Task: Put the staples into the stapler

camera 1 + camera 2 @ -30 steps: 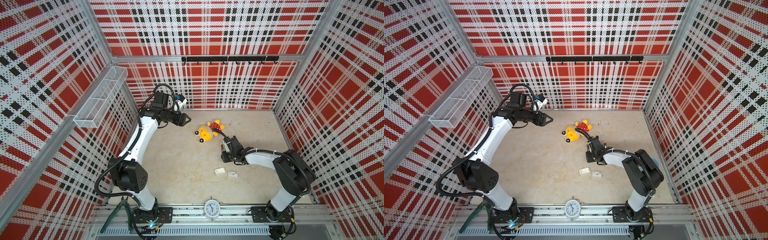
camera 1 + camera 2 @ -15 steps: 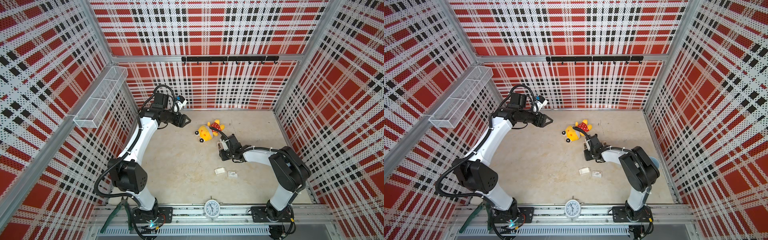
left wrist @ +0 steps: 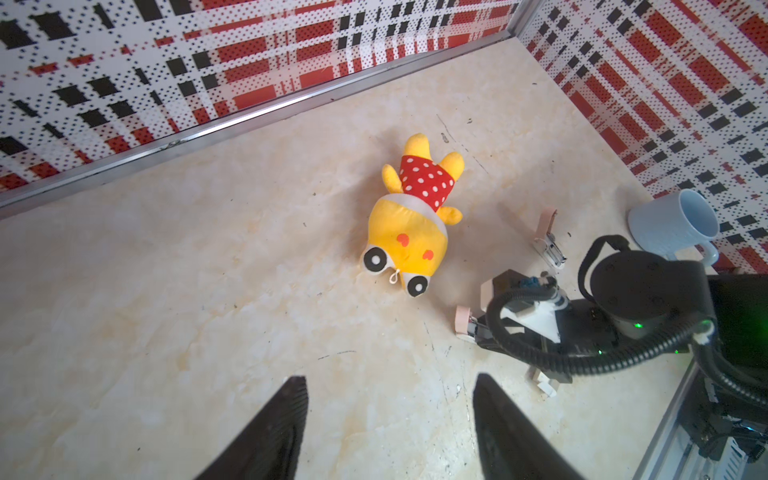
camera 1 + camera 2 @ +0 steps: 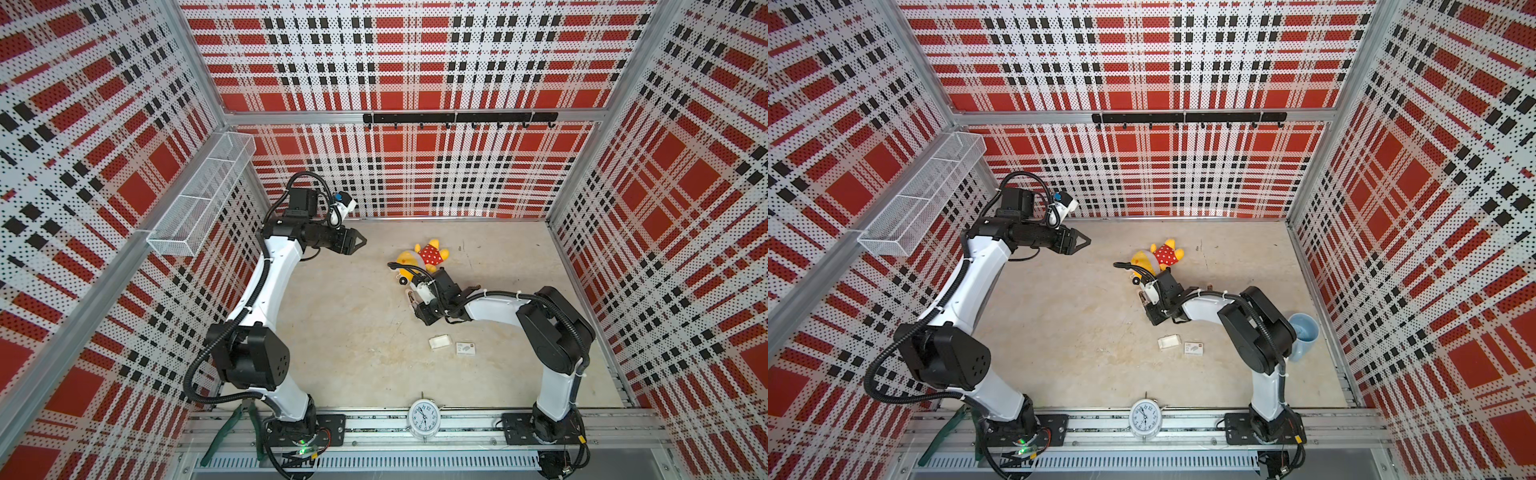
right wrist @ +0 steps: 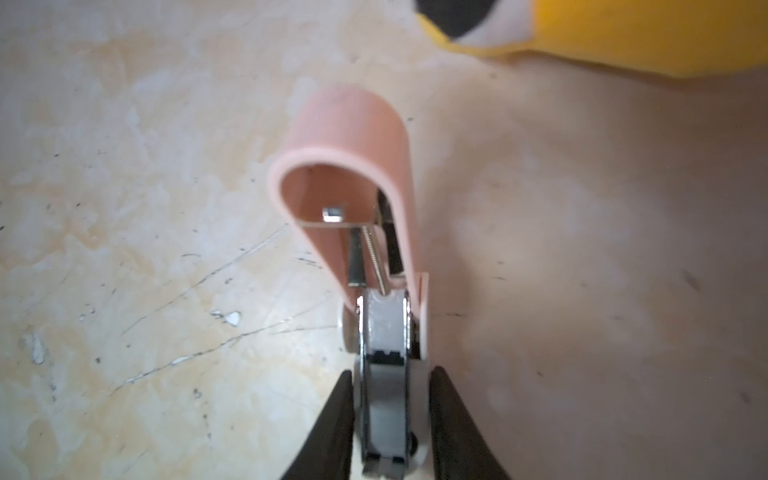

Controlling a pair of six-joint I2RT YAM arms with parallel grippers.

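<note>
Right wrist view: stapler (image 5: 384, 324) tight between the right jaws.

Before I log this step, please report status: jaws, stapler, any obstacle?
Left gripper raised, jaws open, empty. Right gripper, jaws shut on stapler, cover flipped open. Toy just beyond cover, not touching.

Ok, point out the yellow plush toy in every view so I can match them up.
In a top view: plush toy lies just right of centre.
In a top view: plush toy, same spot.
Left wrist: whole plush toy, mid-picture.
Right wrist: only a yellow sliver of plush toy at the frame's edge.
Landmark: right gripper holding the pink stapler beside its head.
</note>
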